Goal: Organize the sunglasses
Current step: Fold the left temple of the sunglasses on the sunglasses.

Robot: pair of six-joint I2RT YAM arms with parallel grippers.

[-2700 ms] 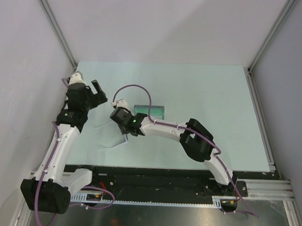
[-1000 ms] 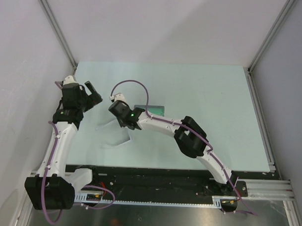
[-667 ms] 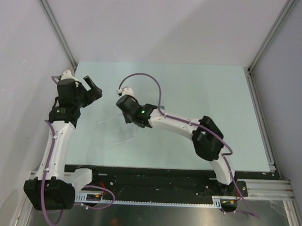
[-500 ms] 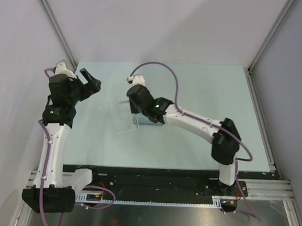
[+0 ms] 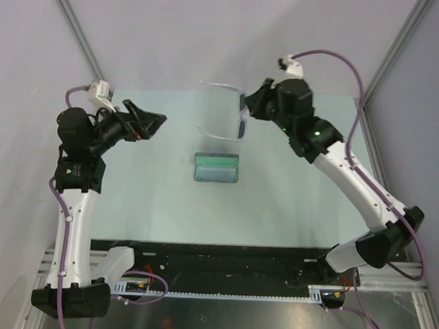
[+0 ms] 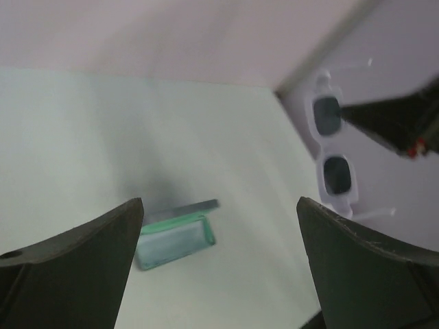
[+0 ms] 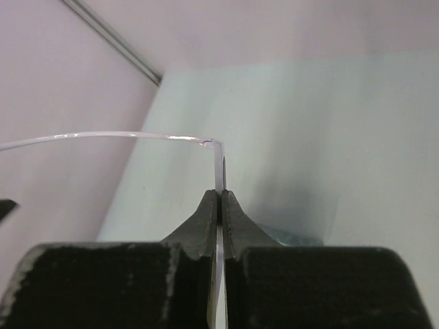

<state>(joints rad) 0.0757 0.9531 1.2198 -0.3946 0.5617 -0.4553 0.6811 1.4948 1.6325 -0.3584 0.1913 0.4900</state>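
A pair of thin white plastic-framed sunglasses (image 5: 241, 125) with dark lenses hangs in the air beyond the small oblong case (image 5: 216, 168), grey-edged with a green inside, which lies on the pale green table (image 5: 290, 203). The right hand (image 5: 249, 110) is clamped tight on the front of the frame, its two black fingers pressed together with only the white plastic between them, as the right wrist view shows (image 7: 218, 199). There the sunglasses (image 7: 218, 168) stand edge-on above the fingertips, one slim arm sweeping away to the left. Both slim arms are unfolded and point away from the right hand, toward the left side of the table, well above the case. The left hand (image 5: 149, 117) hovers to the left of the case, apart from it and from the sunglasses, its fingers spread wide and holding nothing. From the left wrist camera, the left hand (image 6: 219, 260) frames the case (image 6: 175, 236) low between its fingers, with the sunglasses (image 6: 329, 154) to the right of the case, lenses facing the camera and the right hand (image 6: 398, 120) beside them.
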